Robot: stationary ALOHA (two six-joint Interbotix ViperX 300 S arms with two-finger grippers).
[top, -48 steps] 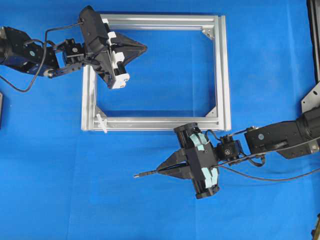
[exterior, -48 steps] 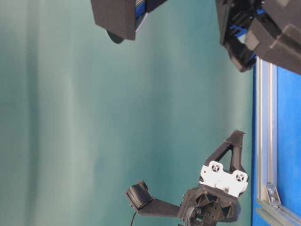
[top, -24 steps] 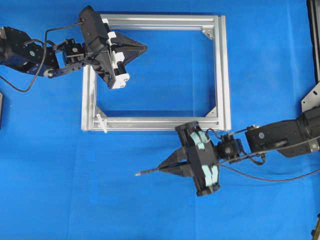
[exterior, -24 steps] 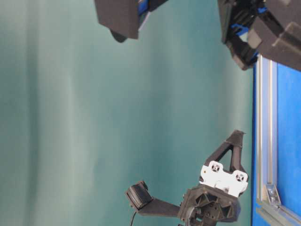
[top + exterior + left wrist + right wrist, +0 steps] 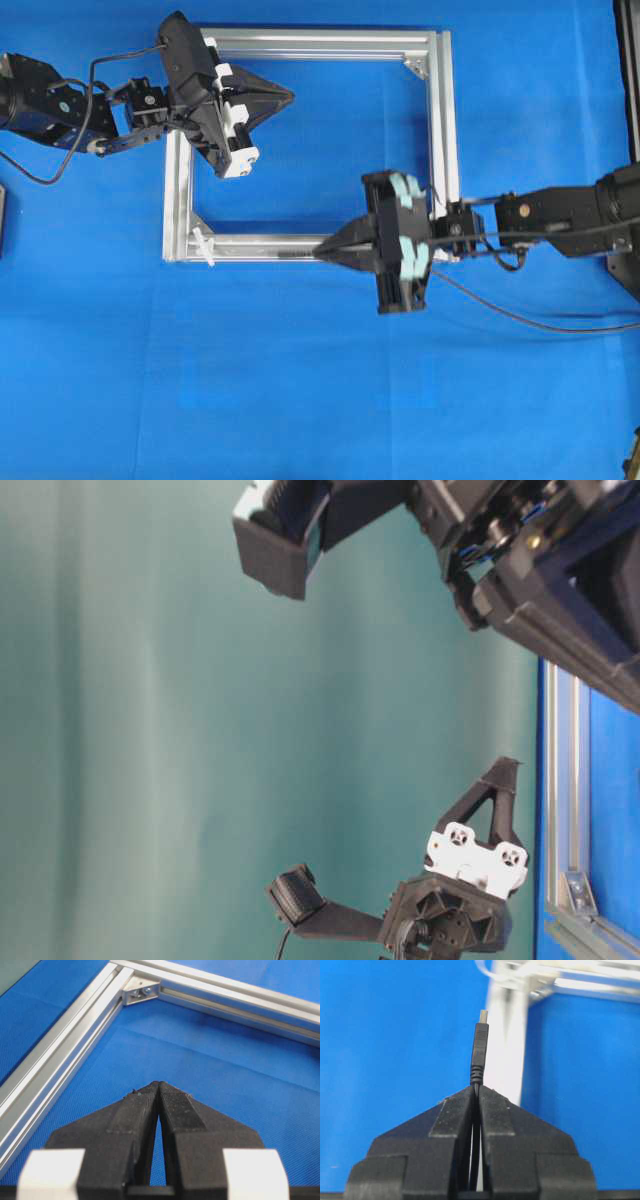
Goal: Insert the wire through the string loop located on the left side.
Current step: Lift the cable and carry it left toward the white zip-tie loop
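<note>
My right gripper (image 5: 320, 252) is shut on the wire, whose dark plug tip (image 5: 296, 254) sticks out to the left over the near rail of the silver frame (image 5: 447, 150). The plug (image 5: 480, 1050) points straight ahead of the jaws (image 5: 476, 1089), along the rail. The small white string loop (image 5: 203, 244) hangs at the frame's near-left corner, a good way left of the plug; in the right wrist view it is a white blur (image 5: 489, 972). My left gripper (image 5: 290, 97) hovers inside the frame near its far-left part, shut and empty (image 5: 159, 1086).
The wire's slack (image 5: 520, 318) trails right across the blue cloth behind the right arm. A silver corner bracket (image 5: 141, 992) sits ahead of the left gripper. In the table-level view the left gripper (image 5: 505, 767) stands left of the frame rail (image 5: 560, 780).
My right gripper has carried the wire from the cloth below the frame up onto the near rail and levelled it, plug pointing left. The left arm has not moved.
</note>
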